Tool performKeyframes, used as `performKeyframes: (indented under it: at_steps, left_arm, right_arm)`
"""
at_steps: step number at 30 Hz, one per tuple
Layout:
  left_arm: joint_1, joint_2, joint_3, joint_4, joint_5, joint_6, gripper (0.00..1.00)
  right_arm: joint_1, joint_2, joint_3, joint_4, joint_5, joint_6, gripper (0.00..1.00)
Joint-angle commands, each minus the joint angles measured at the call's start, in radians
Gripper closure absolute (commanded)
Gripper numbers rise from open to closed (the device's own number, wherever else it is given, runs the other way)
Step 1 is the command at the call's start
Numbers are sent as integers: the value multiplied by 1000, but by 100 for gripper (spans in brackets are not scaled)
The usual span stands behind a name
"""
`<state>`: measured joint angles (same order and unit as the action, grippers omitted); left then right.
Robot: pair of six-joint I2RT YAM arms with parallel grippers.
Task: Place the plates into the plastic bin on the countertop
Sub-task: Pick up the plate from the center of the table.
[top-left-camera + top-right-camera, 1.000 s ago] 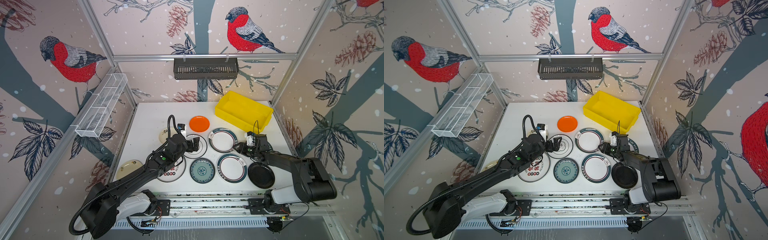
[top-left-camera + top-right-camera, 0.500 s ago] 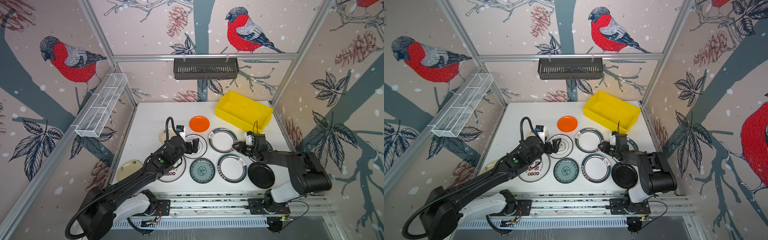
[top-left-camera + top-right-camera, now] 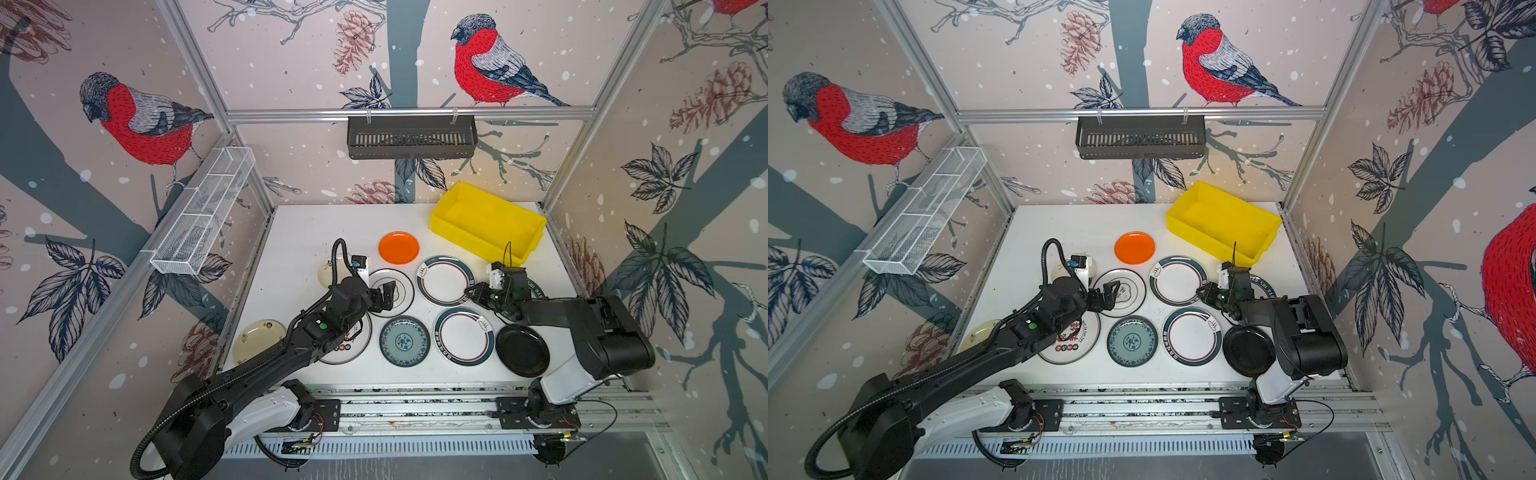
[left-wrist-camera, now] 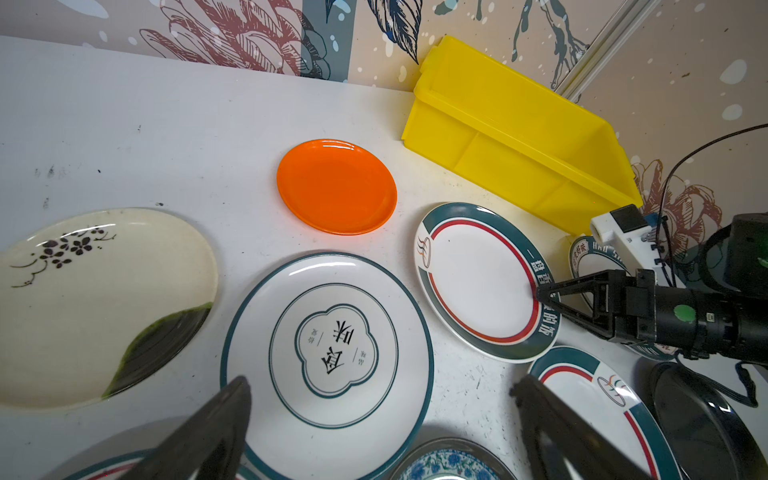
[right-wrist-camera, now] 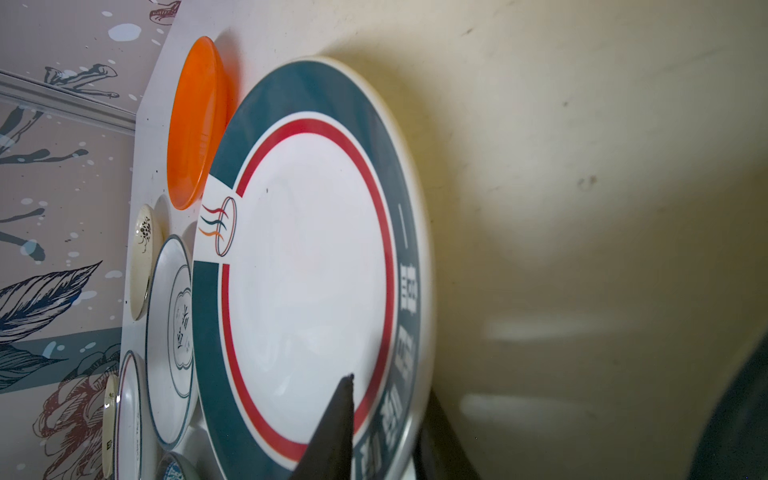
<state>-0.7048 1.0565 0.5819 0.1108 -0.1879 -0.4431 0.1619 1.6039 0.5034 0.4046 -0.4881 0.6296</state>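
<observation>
In both top views the white countertop (image 3: pixel 307 224) takes up the floor of the cell. Every plate seen lies on it, outside the yellow plastic bin (image 3: pixel 478 242), which stands slantwise in the far right corner near the back wall. The left arm (image 3: pixel 266 365) reaches in from the near edge across the plate with red characters (image 3: pixel 354 351), covering much of it. The right arm (image 3: pixel 552 311) lies low along the right side. Of the big plates, two with teal and red rings sit right of centre: the far ringed plate (image 3: pixel 440 279) just in front of the bin, the near ringed plate (image 3: pixel 463 337) nearer the front rail. The clover-emblem plate (image 3: pixel 405 291) lies left of the far ringed plate, and a lettered plate (image 3: pixel 537 291) is mostly hidden under the right wrist. Smaller ones follow: the black plate (image 3: pixel 521 352) at the near right, the teal-patterned plate (image 3: pixel 404 341) beside the near ringed plate, the orange plate (image 3: pixel 399 248) toward the back, the cream floral plate (image 3: pixel 328 270) behind the left wrist, and a cream plate (image 3: pixel 259 340) by the left edge. The left gripper (image 3: pixel 385 296) hovers over the clover-emblem plate, jaws spread wide, holding nothing. In the left wrist view its dark fingertips (image 4: pixel 232 399) frame that plate's near rim. The right gripper (image 4: pixel 542 296) pinches the right-hand rim of the far ringed plate: in the right wrist view one finger (image 5: pixel 343 409) presses on the red ring while the other runs beneath the edge
</observation>
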Motion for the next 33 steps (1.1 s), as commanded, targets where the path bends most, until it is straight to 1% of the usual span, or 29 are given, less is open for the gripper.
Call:
performKeyframes:
  at_steps: [1, 3, 5, 7, 13, 15, 21, 26, 29, 33]
  left_arm:
    - [-1, -1, -3, 3, -25, 6, 2]
    - [-2, 0, -5, 3, -27, 10, 2]
    - [-1, 0, -8, 4, -31, 15, 2]
    - [-1, 0, -8, -6, -31, 18, 2]
    - [-1, -27, -8, -52, -2, 27, 2]
    - [-2, -43, -22, -38, 39, 49, 2]
    - [-1, -71, -27, -60, 152, 64, 2]
    - [-1, -95, -60, -1, 273, 100, 2]
    - [-1, -98, -65, 7, 300, 108, 2]
    - [-1, -92, -65, 0, 283, 112, 2]
  right_arm:
    - [7, 1, 6, 28, 28, 10, 76]
    - [7, -1, 10, 21, 32, 6, 81]
    - [7, 0, 16, 12, 39, 4, 82]
    - [7, -2, 18, 9, 42, 1, 85]
    - [5, -8, 18, -12, 65, -14, 87]
    - [3, -7, 18, -12, 65, -14, 90]
    - [4, -12, 29, -8, 57, -11, 93]
    - [3, -27, 44, -24, 63, -19, 95]
    - [2, -47, 56, -39, 67, -19, 96]
    - [4, -84, 77, -75, 64, -27, 98]
